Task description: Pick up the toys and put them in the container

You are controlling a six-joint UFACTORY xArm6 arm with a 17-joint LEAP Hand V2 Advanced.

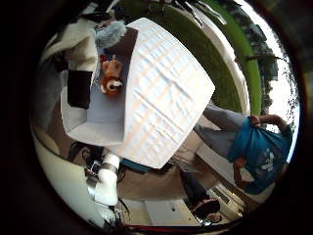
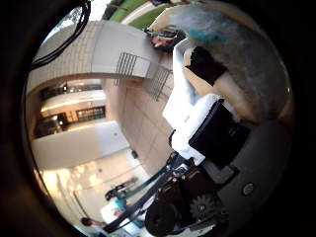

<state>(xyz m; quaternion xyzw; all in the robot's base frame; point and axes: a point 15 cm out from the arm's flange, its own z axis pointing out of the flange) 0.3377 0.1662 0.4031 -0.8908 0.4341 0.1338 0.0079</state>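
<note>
While the hand (image 1: 80, 58) curls round a grey furry toy (image 1: 111, 33) above the white box (image 1: 161, 93), where an orange toy (image 1: 111, 77) lies, releasing off-centre could drop it outside

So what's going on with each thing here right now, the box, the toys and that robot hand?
White container: upright, open at the top.
Orange plush toy: lying inside the container on its floor.
Grey furry toy: held against the hand, above the container's open top.
Hand: over the container, fingers curled round the grey furry toy.
</note>
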